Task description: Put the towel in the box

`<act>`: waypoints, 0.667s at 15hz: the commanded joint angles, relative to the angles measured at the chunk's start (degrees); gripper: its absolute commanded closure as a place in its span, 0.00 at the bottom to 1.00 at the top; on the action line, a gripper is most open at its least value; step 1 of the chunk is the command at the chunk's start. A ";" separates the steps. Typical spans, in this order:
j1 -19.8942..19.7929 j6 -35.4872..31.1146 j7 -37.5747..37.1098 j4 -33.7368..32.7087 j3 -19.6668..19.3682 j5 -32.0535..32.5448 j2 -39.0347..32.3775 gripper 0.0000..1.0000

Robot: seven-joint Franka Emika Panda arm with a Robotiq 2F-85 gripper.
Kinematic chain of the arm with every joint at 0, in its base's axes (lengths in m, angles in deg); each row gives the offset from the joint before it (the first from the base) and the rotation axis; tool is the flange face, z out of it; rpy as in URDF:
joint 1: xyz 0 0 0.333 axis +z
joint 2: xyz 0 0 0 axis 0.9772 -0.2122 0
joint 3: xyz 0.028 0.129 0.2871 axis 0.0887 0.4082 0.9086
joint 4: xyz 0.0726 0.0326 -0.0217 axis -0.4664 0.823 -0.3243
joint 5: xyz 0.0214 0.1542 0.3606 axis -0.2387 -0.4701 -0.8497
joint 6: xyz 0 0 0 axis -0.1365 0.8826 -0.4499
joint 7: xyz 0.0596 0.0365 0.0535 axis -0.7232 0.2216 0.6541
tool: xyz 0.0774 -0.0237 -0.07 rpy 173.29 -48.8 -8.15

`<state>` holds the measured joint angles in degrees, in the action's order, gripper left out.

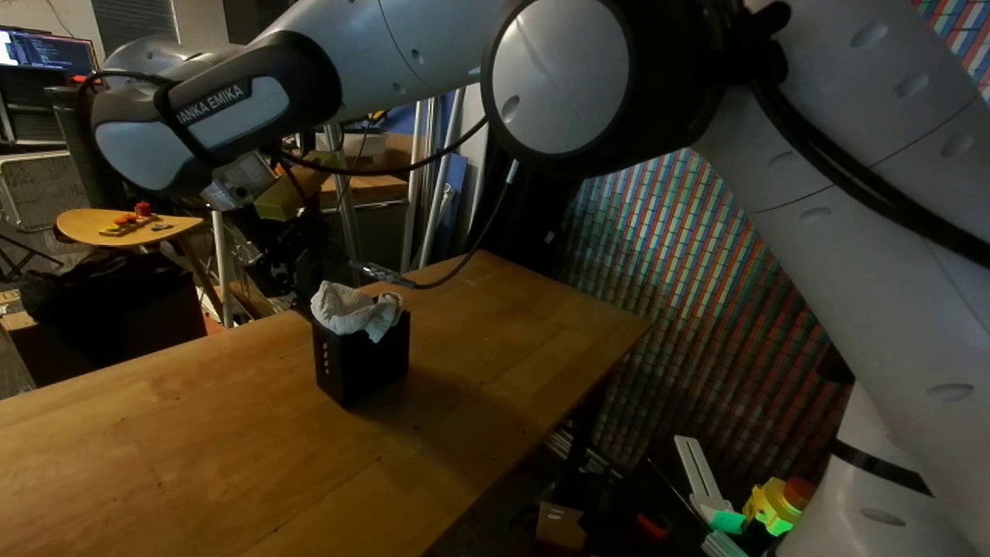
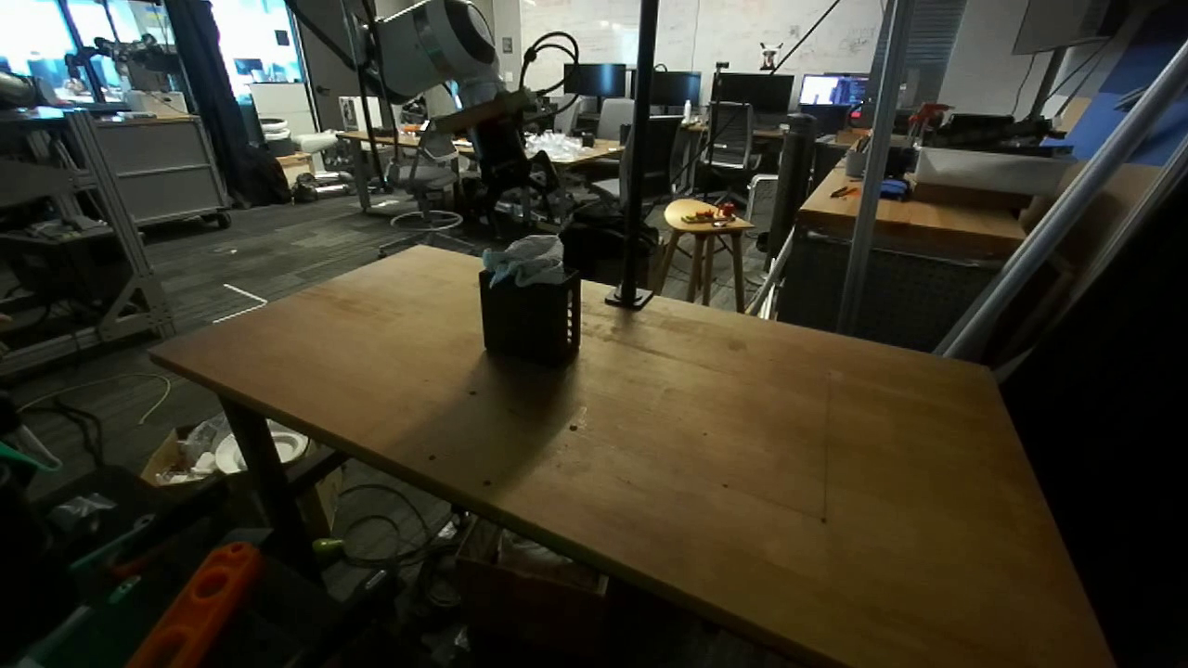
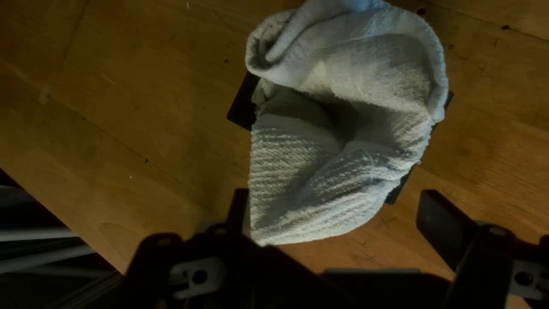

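The black box (image 1: 362,371) stands upright on the wooden table, in both exterior views. Bunched in its mouth is the pale towel (image 2: 531,260), which rises above the rim and has edges folded out over it. From above, the towel (image 3: 296,167) covers most of the opening, and only corners of the box (image 3: 242,103) peek out. My gripper (image 3: 335,199) is open, its fingers wide apart with nothing gripped. The towel's lower corner appears right beside the left finger in the wrist view; whether they touch I cannot tell. In an exterior view the gripper (image 2: 520,195) hangs higher than the box, behind it.
A black post (image 2: 640,167) rises from the table's edge close to the box. The wooden table (image 2: 724,445) extends around the box, and its edge lies not far behind it. Past that edge stands a small stool (image 1: 128,224) with toys on it.
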<state>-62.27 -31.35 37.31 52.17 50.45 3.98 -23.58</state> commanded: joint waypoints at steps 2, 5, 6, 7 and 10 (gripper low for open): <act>2.00 3.85 -2.69 -7.72 -1.52 1.75 -4.02 0.00; 2.74 5.07 -4.46 -10.44 -3.30 4.26 -5.85 0.00; 2.79 5.33 -4.80 -11.31 -3.69 4.79 -6.60 0.00; 2.81 5.73 -5.37 -12.11 -4.14 5.25 -7.40 0.00; 2.65 7.30 -7.34 -15.03 -4.64 4.32 -9.97 0.00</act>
<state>-60.46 -27.32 31.79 43.68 47.16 8.05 -29.36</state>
